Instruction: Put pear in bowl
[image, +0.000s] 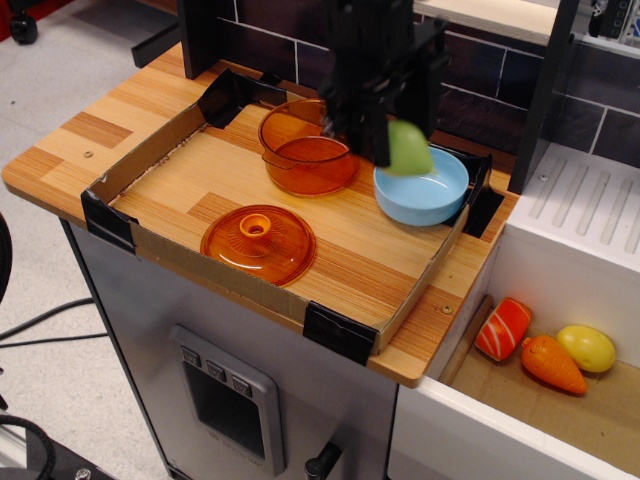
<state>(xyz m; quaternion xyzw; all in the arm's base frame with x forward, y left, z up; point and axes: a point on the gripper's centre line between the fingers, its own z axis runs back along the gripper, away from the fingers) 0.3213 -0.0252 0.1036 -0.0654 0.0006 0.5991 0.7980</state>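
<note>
The light-green pear (409, 148) is held in my black gripper (395, 135), which is shut on it. I hold it in the air just above the left part of the light-blue bowl (430, 198). The bowl stands at the back right of the cardboard tray (150, 245) on the wooden counter. The gripper's body hides part of the pear and the back of the bowl.
A transparent orange pot (300, 150) stands left of the bowl, close to the gripper. A flat orange lid (258, 243) lies at the tray's front. A lower bin at the right holds a red-white toy (502, 329), a carrot (551, 364) and a yellow lemon-like toy (587, 347).
</note>
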